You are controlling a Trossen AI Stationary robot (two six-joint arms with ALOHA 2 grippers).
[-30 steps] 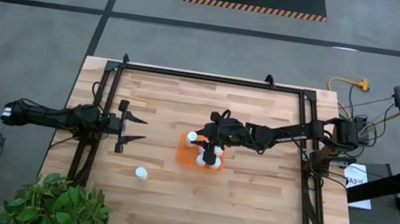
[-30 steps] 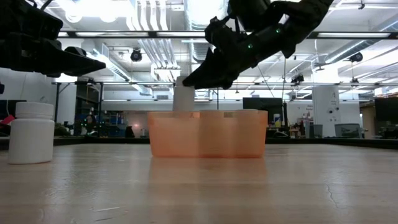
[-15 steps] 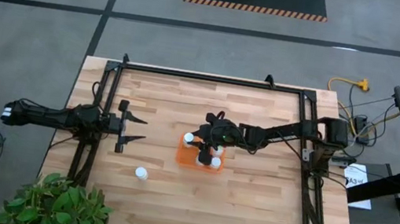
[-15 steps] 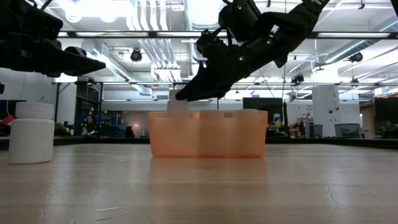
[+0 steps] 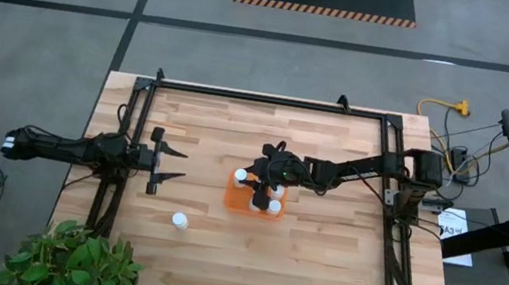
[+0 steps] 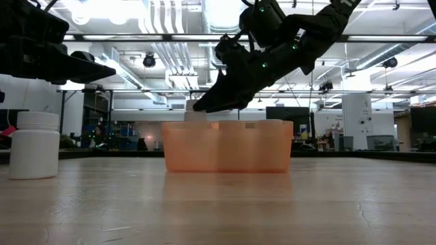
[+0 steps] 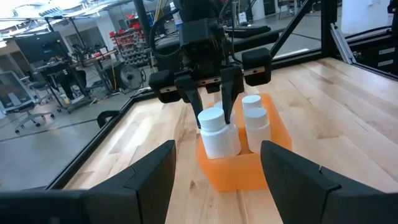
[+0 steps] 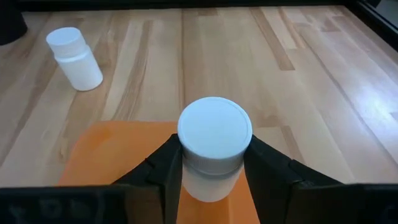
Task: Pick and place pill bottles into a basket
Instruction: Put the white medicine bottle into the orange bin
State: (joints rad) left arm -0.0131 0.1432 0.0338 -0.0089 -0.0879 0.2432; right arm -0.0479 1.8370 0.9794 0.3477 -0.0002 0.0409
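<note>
The orange basket (image 5: 254, 199) stands mid-table; it also shows in the low view (image 6: 228, 146) and the left wrist view (image 7: 239, 169). My right gripper (image 5: 252, 175) is over its far left corner, shut on an upright white pill bottle (image 8: 214, 144). Other bottles (image 7: 254, 122) stand in the basket. One loose bottle (image 5: 180, 220) stands on its base on the table, nearer the front; it also shows in the low view (image 6: 34, 144) and the right wrist view (image 8: 74, 58). My left gripper (image 5: 177, 163) waits open, left of the basket. My right gripper pinches the bottle between its two fingers (image 8: 165, 169), on opposite sides just below the cap (image 8: 211, 167). The fingers slant down from above and from the table's right. The bottle is upright inside the basket, its cap (image 6: 196, 116) just above the rim; the wall hides its base.
A dark metal frame (image 5: 271, 101) runs along the table's far edge and both sides. A leafy plant (image 5: 65, 261) stands at the near left corner. Bare wood lies in front of the basket and to its right.
My right gripper has gone down and a little toward the table's left edge with the bottle, which has sunk from well above the basket's rim into its far left corner. For the last half second it has kept still.
</note>
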